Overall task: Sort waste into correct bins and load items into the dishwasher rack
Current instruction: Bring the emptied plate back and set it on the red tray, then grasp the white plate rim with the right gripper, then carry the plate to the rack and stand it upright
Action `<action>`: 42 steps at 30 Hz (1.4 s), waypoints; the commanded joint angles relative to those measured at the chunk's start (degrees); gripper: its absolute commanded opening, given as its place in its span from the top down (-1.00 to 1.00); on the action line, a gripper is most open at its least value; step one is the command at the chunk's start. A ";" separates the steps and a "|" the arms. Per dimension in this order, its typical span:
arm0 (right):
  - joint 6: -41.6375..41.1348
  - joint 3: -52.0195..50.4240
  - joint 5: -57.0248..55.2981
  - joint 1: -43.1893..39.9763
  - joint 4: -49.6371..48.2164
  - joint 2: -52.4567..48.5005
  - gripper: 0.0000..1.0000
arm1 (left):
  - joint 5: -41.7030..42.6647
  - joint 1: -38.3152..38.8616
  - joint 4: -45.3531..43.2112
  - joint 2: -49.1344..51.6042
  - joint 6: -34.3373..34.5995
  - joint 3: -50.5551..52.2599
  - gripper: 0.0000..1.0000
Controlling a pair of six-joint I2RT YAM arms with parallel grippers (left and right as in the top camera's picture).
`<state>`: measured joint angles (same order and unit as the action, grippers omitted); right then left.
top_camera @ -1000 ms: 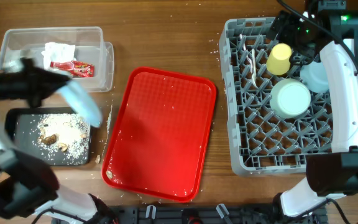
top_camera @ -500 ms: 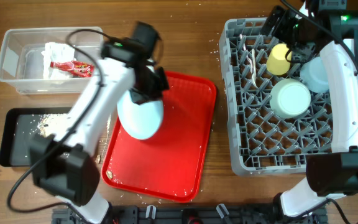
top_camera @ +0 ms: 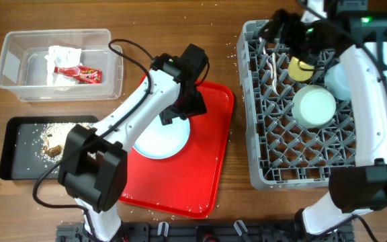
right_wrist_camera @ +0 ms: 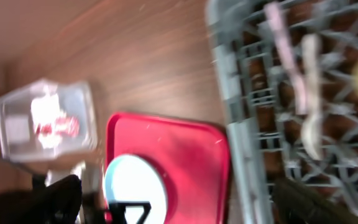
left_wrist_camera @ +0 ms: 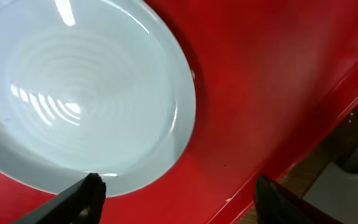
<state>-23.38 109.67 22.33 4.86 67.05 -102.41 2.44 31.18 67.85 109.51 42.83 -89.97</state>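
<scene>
The light blue plate [top_camera: 154, 142] [left_wrist_camera: 79, 93] lies flat on the red serving tray [top_camera: 200, 175] [left_wrist_camera: 260, 93]. My left gripper [top_camera: 180, 107] [left_wrist_camera: 179, 199] hovers open over the plate's edge, holding nothing; one fingertip [left_wrist_camera: 87, 190] overlaps the rim. The grey dishwasher rack [top_camera: 294, 154] [right_wrist_camera: 241, 124] holds a yellow cup [top_camera: 302, 64], an upturned pale green bowl [top_camera: 314, 106], a light blue bowl [top_camera: 342, 84] and a white and a pink utensil. My right gripper [top_camera: 281, 30] [right_wrist_camera: 179, 205] is open and empty above the rack's far left corner.
A clear tub [top_camera: 9, 54] at the far left holds a white napkin [top_camera: 62, 57] and a red wrapper [top_camera: 79, 72]. The black tray [top_camera: 19, 161] in front of it carries crumbly food scraps [top_camera: 59, 144]. Crumbs dot the wood around the red tray.
My left arm swung from the black tray to the red tray with the plate, laid it flat and opened. The right arm shifted left over the rack's far corner.
</scene>
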 commanded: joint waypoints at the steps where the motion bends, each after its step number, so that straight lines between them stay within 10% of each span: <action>1: 4.50 -0.04 1.20 6.86 -0.17 0.33 -0.99 | -7.37 -6.12 1.62 -8.11 1.38 -5.20 -0.59; 8: 0.90 -1.40 -10.23 19.47 -2.05 -4.85 -0.96 | -7.87 -33.09 5.92 -20.90 4.17 -6.05 -0.86; 11: 0.87 -1.40 -10.29 24.02 -3.72 -9.79 -0.47 | -7.61 -43.91 9.22 -22.05 4.15 -6.05 -1.00; 16: 1.11 -1.40 -15.65 32.33 -4.09 -20.57 -0.49 | -6.80 -55.41 13.00 -22.03 4.15 -6.03 -1.00; 26: 2.82 -1.42 -15.91 36.11 0.76 -32.46 -0.16 | -6.82 -58.21 12.98 -22.03 4.15 -6.03 -1.00; 32: 2.21 -1.03 -15.93 36.00 0.90 -32.70 0.91 | -6.82 -58.18 12.98 -22.03 4.15 -6.03 -1.00; 42: -7.21 9.16 -35.82 26.49 15.76 -20.35 0.91 | -6.82 -58.18 12.98 -22.03 4.13 -6.03 -1.00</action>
<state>-26.46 114.98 -1.04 36.62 80.68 -131.46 -4.45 -26.76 80.82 87.44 46.41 -95.81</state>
